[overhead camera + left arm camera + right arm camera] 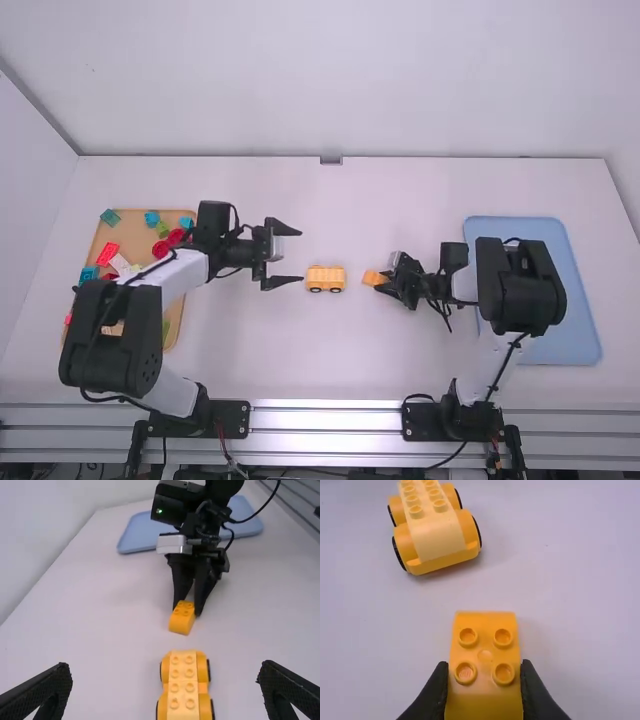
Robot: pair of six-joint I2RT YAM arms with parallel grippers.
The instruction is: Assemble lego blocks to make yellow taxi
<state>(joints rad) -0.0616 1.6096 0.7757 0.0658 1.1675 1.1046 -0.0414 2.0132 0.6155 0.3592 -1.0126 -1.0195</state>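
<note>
The yellow car base (325, 279), with wheels and a row of studs on top, stands on the table between the two grippers. Just left of it my left gripper (284, 256) is open with nothing between its fingers; the left wrist view has the car base (183, 687) in front of the open left gripper (165, 692). To the car's right, my right gripper (390, 283) is shut on a yellow-orange block (375, 278). In the right wrist view, that block (485, 652) shows several studs between the fingers of the right gripper (484, 685), apart from the car base (437, 535).
A wooden tray (172, 335) with red, green, blue and other loose blocks lies at the left, partly under the left arm. At the right is a blue tray (572, 300), partly under the right arm.
</note>
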